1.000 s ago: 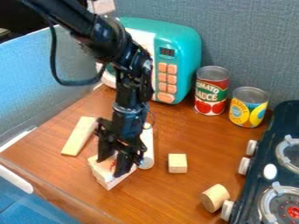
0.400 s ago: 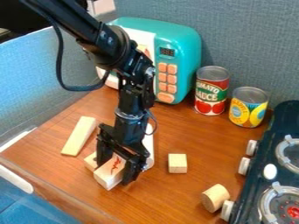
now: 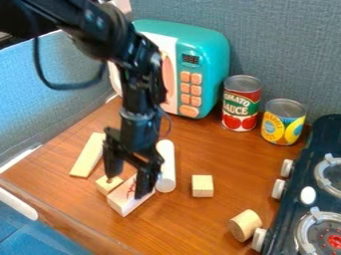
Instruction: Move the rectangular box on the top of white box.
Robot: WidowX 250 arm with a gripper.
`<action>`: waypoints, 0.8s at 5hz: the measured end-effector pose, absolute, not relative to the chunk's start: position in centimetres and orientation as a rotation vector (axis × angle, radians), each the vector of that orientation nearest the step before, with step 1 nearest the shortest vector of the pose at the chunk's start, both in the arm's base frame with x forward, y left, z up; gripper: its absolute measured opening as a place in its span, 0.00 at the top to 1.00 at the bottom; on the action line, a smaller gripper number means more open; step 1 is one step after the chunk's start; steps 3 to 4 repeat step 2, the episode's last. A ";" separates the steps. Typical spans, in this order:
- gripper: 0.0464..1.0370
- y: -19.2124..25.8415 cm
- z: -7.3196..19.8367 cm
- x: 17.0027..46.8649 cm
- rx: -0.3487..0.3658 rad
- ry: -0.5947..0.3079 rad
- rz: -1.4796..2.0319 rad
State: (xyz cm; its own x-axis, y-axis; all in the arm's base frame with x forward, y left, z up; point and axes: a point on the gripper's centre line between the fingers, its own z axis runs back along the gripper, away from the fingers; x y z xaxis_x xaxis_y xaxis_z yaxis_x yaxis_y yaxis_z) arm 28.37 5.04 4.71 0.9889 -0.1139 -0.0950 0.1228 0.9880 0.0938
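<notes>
You have the rectangular box [image 3: 121, 200] low in the camera view, left of centre, lying flat on the wooden surface. It is pale, near white, straight-edged and longer than wide, with a red marking on its upper face. Its length runs slantwise from lower left to upper right, one end face toward lower left; part of the upper face is hidden. This piece is your white box. A small block [image 3: 105, 187], yellower, sits upright and level just beside the box's upper-left side; contact cannot be determined.
</notes>
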 end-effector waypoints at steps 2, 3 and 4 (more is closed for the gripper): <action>0.04 6.0 9.0 26.9 0.187 0.017 -0.118; 0.04 6.0 9.0 26.9 0.187 0.017 -0.118; 0.04 6.0 9.0 26.9 0.187 0.017 -0.118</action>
